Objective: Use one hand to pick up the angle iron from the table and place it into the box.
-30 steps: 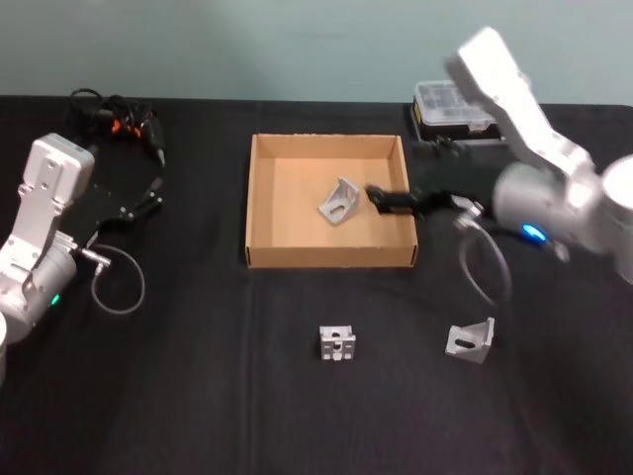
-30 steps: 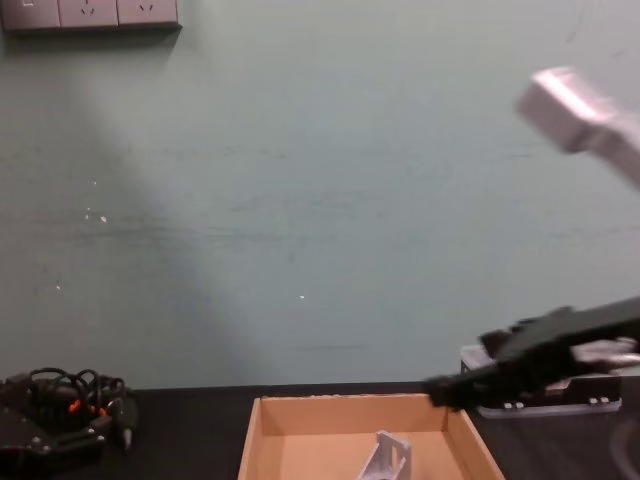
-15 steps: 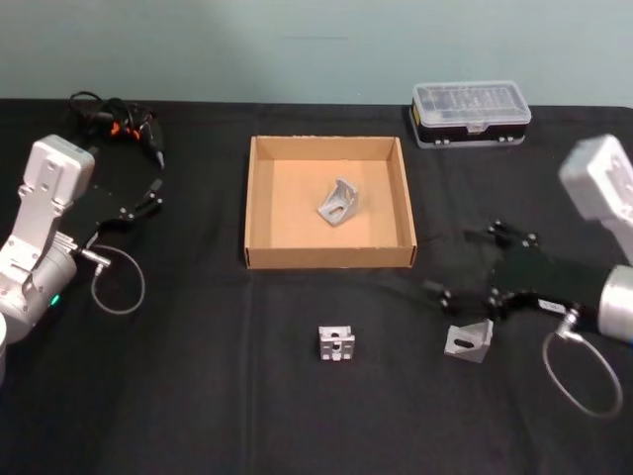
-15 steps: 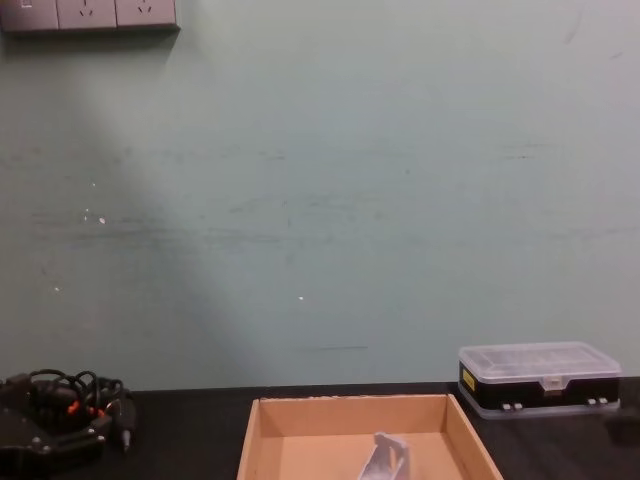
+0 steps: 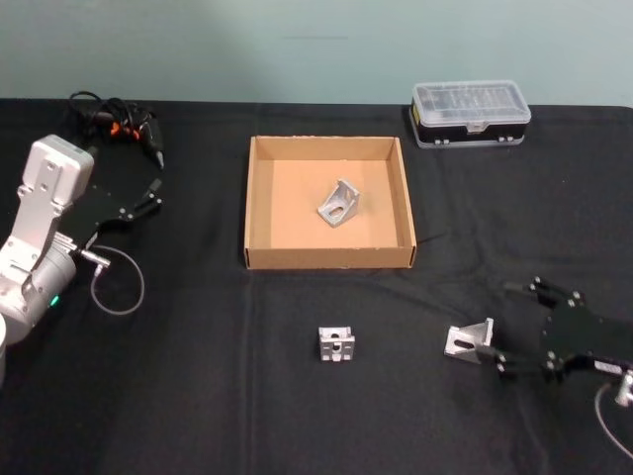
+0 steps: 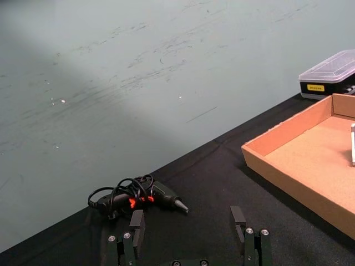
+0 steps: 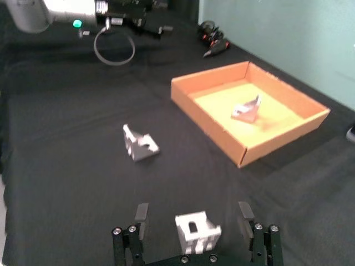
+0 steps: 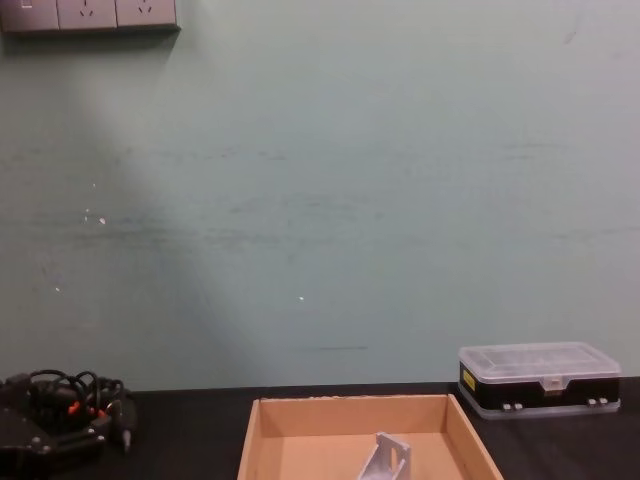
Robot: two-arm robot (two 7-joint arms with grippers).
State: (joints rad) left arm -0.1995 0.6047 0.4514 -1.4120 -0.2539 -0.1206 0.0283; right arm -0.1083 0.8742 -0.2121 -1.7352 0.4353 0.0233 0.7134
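Fingers of the left gripper stand wide apart, holding nothing, over the table near a corded tool. Right of it, the cardboard box holds one angle iron. A second bracket lies on the table in front of the box. The right gripper, fingers spread wide, flanks a third bracket; they seem not to touch it, though I cannot be sure.

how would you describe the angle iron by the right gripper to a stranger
Find the cardboard box on the black table. Nearer the robot lie two loose angle irons. Yours is the right angle iron, at the open right gripper, not the middle angle iron.
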